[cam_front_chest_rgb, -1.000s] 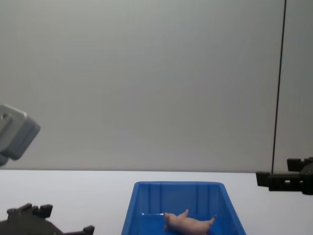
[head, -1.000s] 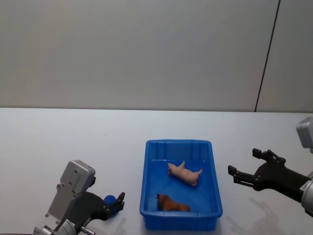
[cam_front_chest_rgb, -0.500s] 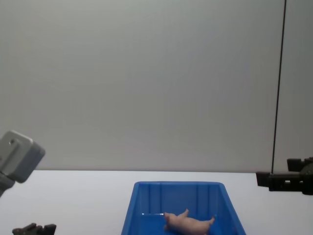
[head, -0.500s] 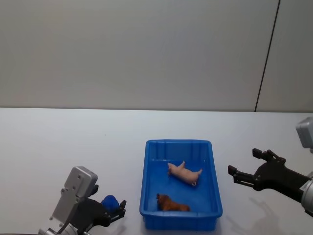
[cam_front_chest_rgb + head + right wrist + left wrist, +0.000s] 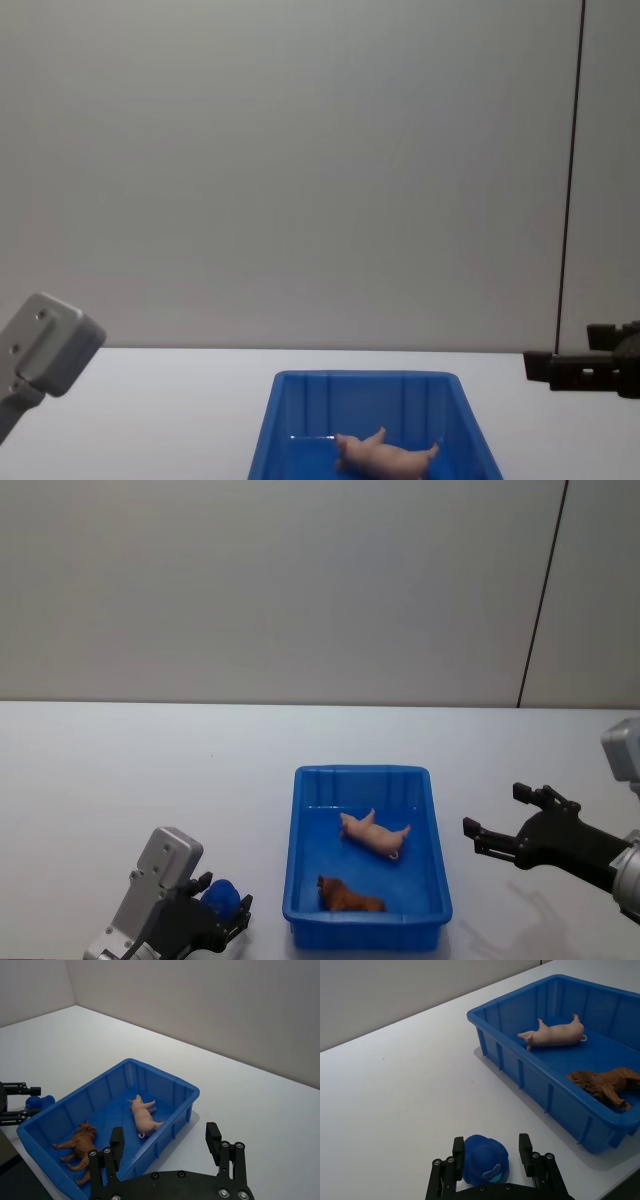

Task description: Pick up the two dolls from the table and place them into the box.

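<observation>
Our left gripper point(image 5: 490, 1157) bracketed the blue doll point(image 5: 485, 1158) on the tabletop point(image 5: 395, 1090), fingers not visibly clamped, ready to lift it. Beside it sat the box point(image 5: 520, 1077), holding the pink doll point(image 5: 554, 1035) and a brown lion point(image 5: 602, 1082). Our right gripper point(image 5: 165, 1147) hung wide open and empty beyond the box.

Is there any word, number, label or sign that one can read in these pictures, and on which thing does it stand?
No readable text anywhere.
Blue doll, between the left tool's fingers: a small white mark, a drawing, not letters.
Blue bin, pink pig, brown lion, table: no writing.
</observation>
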`<state>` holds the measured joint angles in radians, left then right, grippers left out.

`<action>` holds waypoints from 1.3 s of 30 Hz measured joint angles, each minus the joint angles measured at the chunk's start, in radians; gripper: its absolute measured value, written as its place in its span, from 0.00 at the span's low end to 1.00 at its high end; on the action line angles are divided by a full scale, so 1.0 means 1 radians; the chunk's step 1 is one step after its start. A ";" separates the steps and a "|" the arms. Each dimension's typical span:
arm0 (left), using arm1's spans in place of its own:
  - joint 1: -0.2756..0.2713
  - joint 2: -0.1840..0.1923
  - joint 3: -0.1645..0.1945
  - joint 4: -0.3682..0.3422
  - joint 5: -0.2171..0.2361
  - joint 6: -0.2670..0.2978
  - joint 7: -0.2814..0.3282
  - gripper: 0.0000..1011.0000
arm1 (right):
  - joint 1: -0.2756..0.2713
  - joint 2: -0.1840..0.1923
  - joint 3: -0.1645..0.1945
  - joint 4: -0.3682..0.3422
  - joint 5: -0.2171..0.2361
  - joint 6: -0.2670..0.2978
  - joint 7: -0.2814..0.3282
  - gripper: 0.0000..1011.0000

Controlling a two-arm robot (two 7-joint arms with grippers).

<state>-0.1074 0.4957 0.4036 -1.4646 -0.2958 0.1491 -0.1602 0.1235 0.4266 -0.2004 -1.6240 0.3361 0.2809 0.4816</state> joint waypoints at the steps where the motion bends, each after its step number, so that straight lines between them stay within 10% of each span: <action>1: -0.001 -0.002 0.000 0.003 0.002 0.001 -0.002 0.65 | 0.000 0.000 0.000 0.000 0.000 0.000 0.000 0.99; 12: -0.009 -0.013 0.002 0.017 0.016 0.004 -0.017 0.31 | 0.000 0.000 0.000 0.000 0.000 0.000 0.000 0.99; 39: -0.070 -0.036 -0.014 -0.074 0.121 -0.016 -0.033 0.16 | 0.000 0.000 0.000 0.000 0.000 0.000 0.000 0.99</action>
<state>-0.1774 0.4599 0.3895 -1.5390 -0.1753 0.1335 -0.1927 0.1235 0.4266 -0.2004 -1.6239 0.3361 0.2809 0.4817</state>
